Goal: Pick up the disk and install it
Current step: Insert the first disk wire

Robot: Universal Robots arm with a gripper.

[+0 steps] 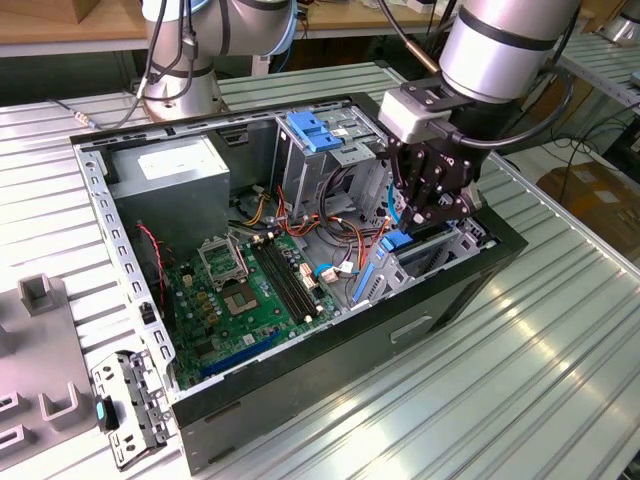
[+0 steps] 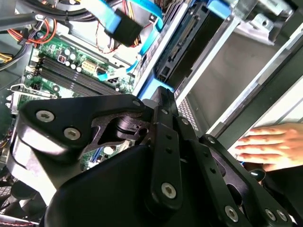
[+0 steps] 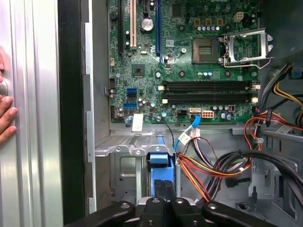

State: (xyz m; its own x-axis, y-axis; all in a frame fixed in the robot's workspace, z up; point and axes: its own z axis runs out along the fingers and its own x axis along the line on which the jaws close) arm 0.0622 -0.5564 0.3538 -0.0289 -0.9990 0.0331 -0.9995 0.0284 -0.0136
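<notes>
Gripper (image 3: 163, 203), black: linkage and knuckles fill the near field in both wrist views. Jaws closed together, tips at the blue end of the disk; contact cannot be told.
Disk (image 3: 160, 163): stands on edge in the drive cage directly beyond the jaws. In the second wrist view its black body (image 2: 182, 52) runs away from the jaws, with a blue rail alongside.
Cable bundle (image 3: 213, 170), red, orange and black: just beside the jaws.
Motherboard (image 3: 189, 61), green: beyond the jaws, past the cage.
Computer case (image 1: 450, 300), open, on the ribbed worktop (image 1: 520, 400).
Power supply (image 1: 170, 170), grey: well apart from the jaws, at the far corner.
Person's hand (image 2: 270, 146): outside the case wall, apart from the jaws.
</notes>
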